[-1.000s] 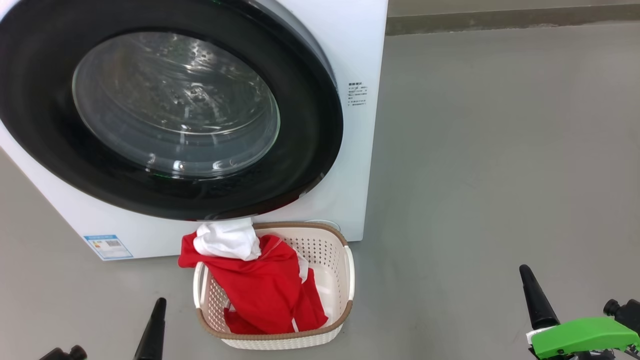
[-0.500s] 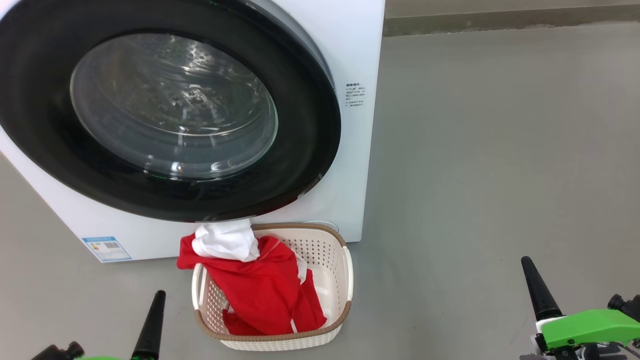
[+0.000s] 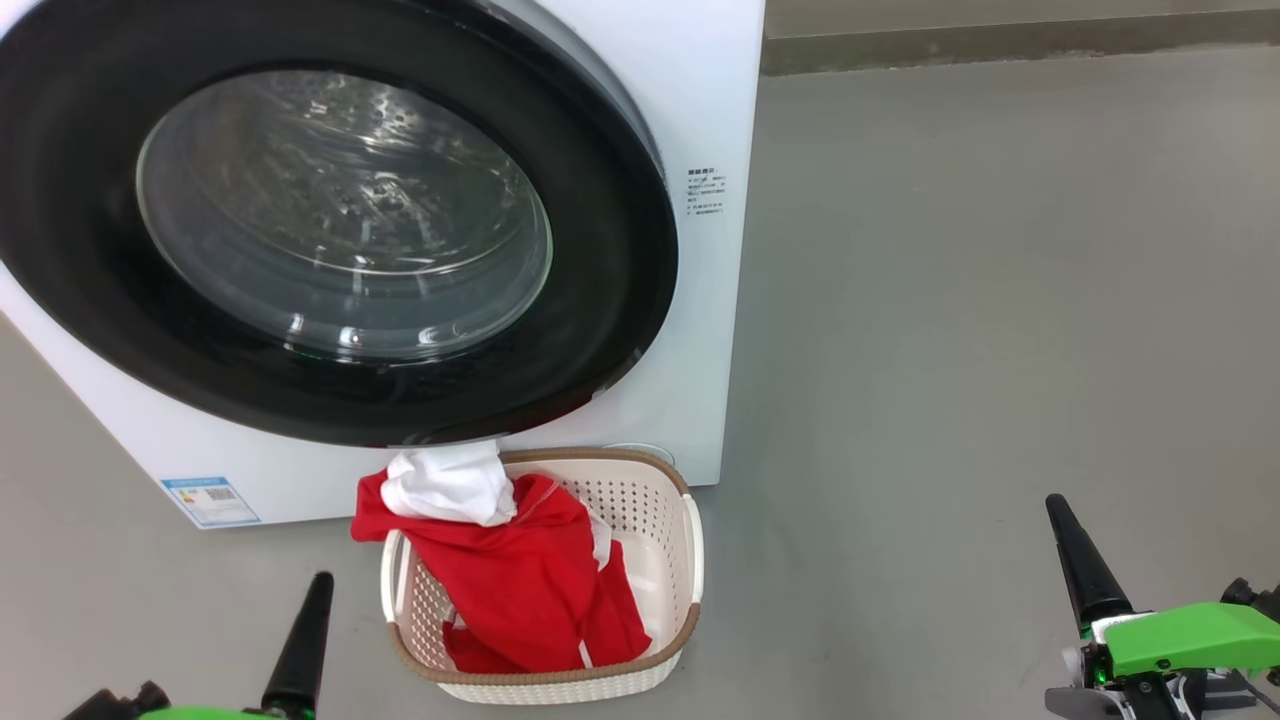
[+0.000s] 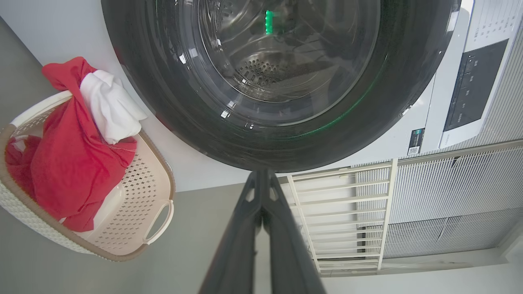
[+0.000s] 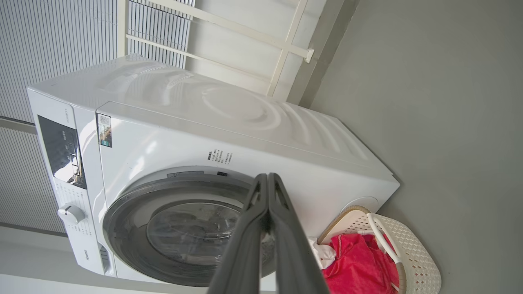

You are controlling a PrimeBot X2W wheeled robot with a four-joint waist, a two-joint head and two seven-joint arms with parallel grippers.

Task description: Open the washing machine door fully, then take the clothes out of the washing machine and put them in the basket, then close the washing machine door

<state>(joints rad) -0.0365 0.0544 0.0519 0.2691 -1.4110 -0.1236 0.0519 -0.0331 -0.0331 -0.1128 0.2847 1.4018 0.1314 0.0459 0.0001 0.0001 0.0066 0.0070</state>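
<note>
One washing machine (image 3: pixel 722 90), its single washing machine door (image 3: pixel 610 300) shut, has one basket (image 3: pixel 692 560) just before its front, holding two clothes (image 3: pixel 520 585), one red and one white. Two grippers, both pinched closed and empty, flank the clothes: left gripper (image 3: pixel 320 586) near, before the machine, right gripper (image 3: pixel 1058 512) well apart, past its right side. A grey floor (image 3: pixel 950 300) lies under the machine, with a pale slatted wall (image 4: pixel 449 183) behind.

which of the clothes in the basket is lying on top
The white cloth: it sits atop the red garment, at the basket end nearest the washing machine.
</note>
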